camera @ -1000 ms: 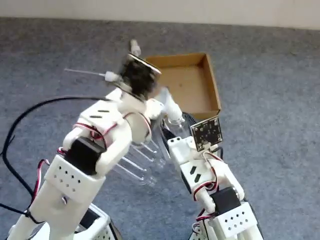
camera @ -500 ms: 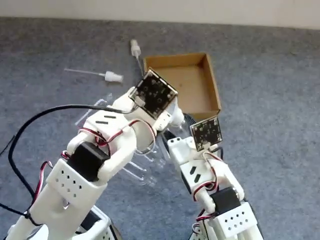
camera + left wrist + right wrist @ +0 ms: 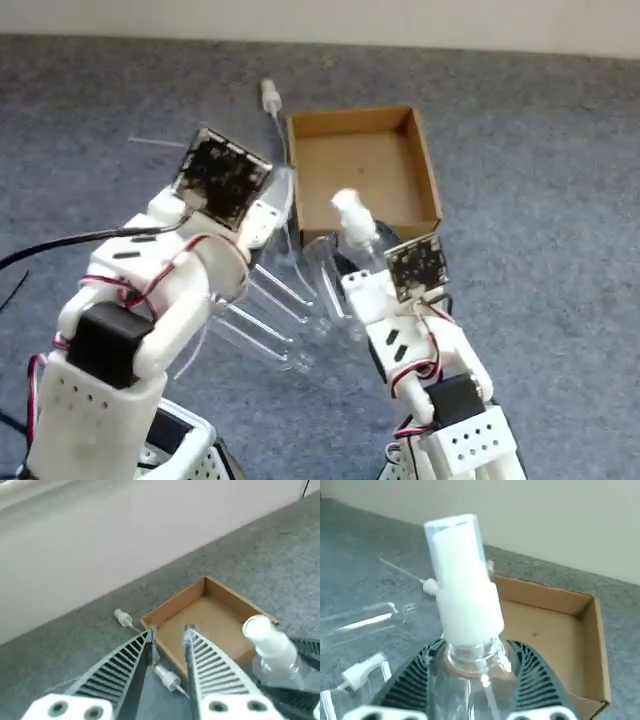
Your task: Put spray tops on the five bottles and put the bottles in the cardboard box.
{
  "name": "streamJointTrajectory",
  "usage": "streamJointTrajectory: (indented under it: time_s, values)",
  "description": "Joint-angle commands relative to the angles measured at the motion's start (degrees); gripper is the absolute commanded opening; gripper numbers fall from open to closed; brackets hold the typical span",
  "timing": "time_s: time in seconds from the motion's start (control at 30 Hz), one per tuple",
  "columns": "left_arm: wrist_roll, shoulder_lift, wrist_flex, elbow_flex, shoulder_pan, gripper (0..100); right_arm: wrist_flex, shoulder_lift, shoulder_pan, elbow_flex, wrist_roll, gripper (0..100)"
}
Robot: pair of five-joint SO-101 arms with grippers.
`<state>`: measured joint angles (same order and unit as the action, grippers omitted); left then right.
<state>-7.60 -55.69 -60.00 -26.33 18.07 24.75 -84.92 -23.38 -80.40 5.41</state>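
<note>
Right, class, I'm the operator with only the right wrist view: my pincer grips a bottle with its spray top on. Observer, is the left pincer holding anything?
Observer: No. The left pincer is open and empty.
Operator: What's in front of it?
Observer: A loose spray top on the carpet, beside the cardboard box.
Operator: Anything in the box yet?
Observer: Nothing; in the high view its floor is bare.
</note>
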Motion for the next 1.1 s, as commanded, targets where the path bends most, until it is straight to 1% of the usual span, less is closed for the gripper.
streamJointTrajectory:
  time_s: [0.0, 0.1, 0.23, 0.37, 0.47, 0.57, 0.67, 0.77, 0.9, 1.07]
  values:
    - [-0.3, -2.4, -1.2, -5.5, -4.0, 19, -1.8, 4.8, 1.6, 9.0, -1.1, 0.3]
    - [-0.2, -5.1, -0.1, -15.0, -5.6, 20, -2.0, 16.0, 1.5, 19.0, -2.4, 0.3]
    - [0.0, -11.6, 6.7, -27.7, -5.5, 20, -1.7, 35.3, 1.5, 35.4, -5.6, 0.3]
    - [6.0, -21.1, 9.5, -35.5, -5.5, 21, -1.5, 51.2, 0.0, 48.5, -8.2, 0.3]
    - [7.7, -26.9, 9.8, -38.5, -5.5, 24, -1.0, 58.3, -3.8, 55.4, -8.3, 0.3]
    - [7.9, -29.1, 11.0, -40.6, -5.6, 25, 3.9, 62.0, -7.7, 59.5, -8.3, 0.3]
    - [7.7, -28.3, 14.7, -42.8, -5.9, 25, 9.5, 62.8, -10.1, 61.7, -9.8, 0.3]
    - [7.7, -26.9, 16.6, -43.4, -6.0, 25, 15.6, 62.8, -10.4, 64.2, -10.6, 0.3]
    - [7.6, -26.0, 17.4, -43.6, -6.0, 25, 21.0, 62.7, -10.4, 66.4, -10.6, 0.3]
    - [6.2, -25.8, 19.0, -43.9, -8.7, 25, 23.3, 62.7, -10.5, 66.9, -10.5, 0.3]
